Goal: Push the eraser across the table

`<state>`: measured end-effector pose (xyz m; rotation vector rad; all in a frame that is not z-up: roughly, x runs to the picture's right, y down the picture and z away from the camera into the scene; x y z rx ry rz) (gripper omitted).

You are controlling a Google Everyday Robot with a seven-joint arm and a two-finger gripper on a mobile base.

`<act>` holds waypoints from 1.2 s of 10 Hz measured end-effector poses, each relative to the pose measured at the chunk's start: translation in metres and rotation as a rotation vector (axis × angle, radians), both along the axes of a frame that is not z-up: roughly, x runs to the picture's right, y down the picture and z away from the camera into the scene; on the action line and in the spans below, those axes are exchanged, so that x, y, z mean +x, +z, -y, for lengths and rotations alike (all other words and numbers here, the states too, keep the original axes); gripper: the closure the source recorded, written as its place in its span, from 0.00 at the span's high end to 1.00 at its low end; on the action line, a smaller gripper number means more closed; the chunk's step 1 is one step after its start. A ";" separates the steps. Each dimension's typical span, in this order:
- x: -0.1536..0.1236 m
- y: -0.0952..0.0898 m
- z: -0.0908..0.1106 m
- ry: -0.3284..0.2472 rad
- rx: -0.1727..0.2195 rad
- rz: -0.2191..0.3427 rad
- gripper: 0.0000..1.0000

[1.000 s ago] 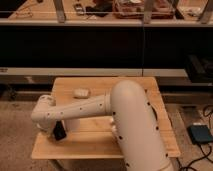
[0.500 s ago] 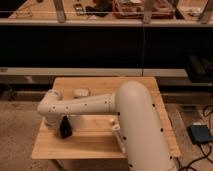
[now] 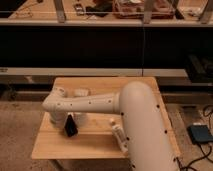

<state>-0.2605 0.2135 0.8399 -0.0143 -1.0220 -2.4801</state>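
The table [image 3: 55, 147] is a small square one with a light wood plank top. My arm reaches across it from the right to the left side. My gripper [image 3: 70, 128] shows as a dark shape that hangs from the wrist down onto the table top at front left. I cannot tell the black eraser apart from that dark shape; it may lie at or behind the gripper.
A small pale oblong object [image 3: 80, 92] lies at the back of the table, just behind the arm. A pale part of my hand shows right of the gripper. A white bottle [image 3: 118, 136] lies near the arm's base. A dark cabinet front stands behind the table.
The wrist and the dark gripper have moved to the right along the front left part of the table.
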 end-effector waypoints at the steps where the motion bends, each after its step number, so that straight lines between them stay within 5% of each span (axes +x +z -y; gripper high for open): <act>1: 0.004 0.001 0.000 0.006 -0.004 -0.010 0.25; 6: 0.035 0.006 0.009 0.067 -0.004 -0.062 0.25; 12: 0.073 0.013 0.012 0.073 -0.022 -0.116 0.25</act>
